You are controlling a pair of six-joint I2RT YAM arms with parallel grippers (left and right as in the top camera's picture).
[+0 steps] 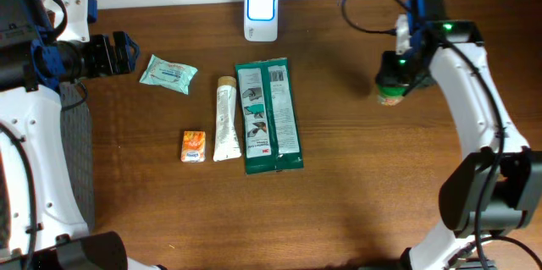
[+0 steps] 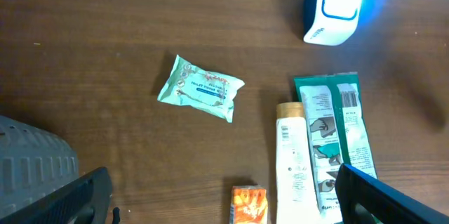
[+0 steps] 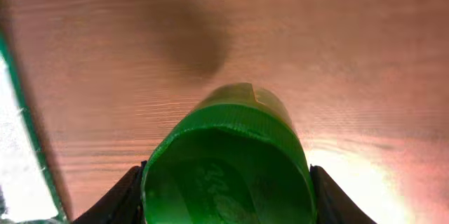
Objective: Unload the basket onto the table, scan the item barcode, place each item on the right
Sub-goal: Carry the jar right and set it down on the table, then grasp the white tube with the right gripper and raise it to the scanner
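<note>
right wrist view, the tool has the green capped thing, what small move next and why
Probably set the green-capped container down on the right side of the table: the right tool grips it, and it is far to the right of the scanner's lit face.

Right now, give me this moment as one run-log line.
left tool: open, empty | right tool: shut on green-capped container | barcode scanner: on table, container not at it

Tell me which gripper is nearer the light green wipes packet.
Left. The open left gripper sits just beside the wipes packet; the right gripper, holding a green-capped container, is far across the table.
</note>
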